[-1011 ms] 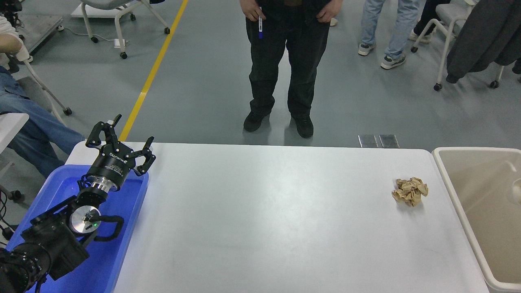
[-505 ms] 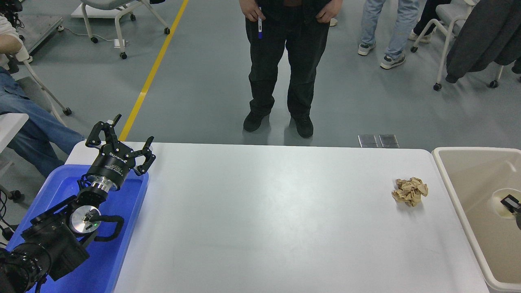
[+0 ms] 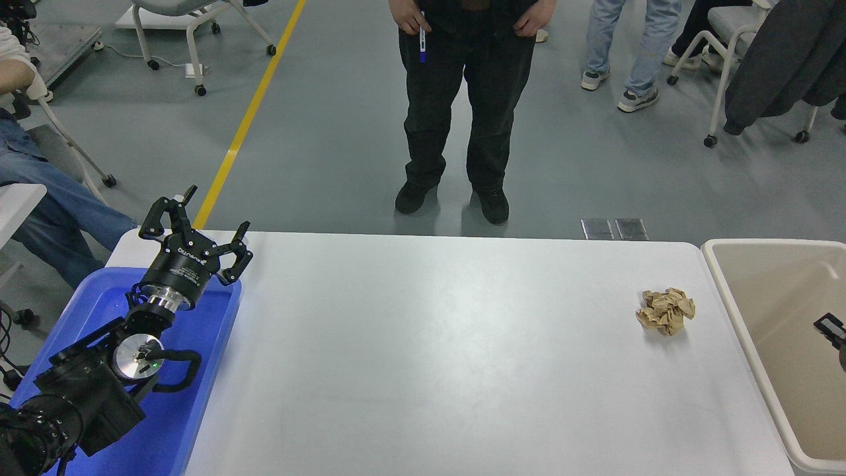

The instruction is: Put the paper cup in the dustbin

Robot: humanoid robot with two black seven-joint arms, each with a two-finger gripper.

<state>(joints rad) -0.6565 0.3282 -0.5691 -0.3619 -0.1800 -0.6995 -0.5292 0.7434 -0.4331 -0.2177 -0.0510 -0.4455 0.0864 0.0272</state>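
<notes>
right end effector: just a black tip poking in over the dustbin, can't tell if it's spread or pinched | paper cup: not visible anywhere, guessing it's down in the bin | left end effector: parked over blue tray, fingers spread | brown paper ball sits on tabletop near bin

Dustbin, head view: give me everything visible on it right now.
The dustbin is a large beige bin, plastic by its look, rectangular with rounded corners and a thick pale rim. It stands upright and open-topped right by the white table's right end; the picture's right and bottom edges cut it off. Its inner walls and floor look smooth and bare; no cup shows in the visible part. A black tip of the right gripper pokes in from the right edge over its inside. Whether it touches the bin cannot be told.
</notes>
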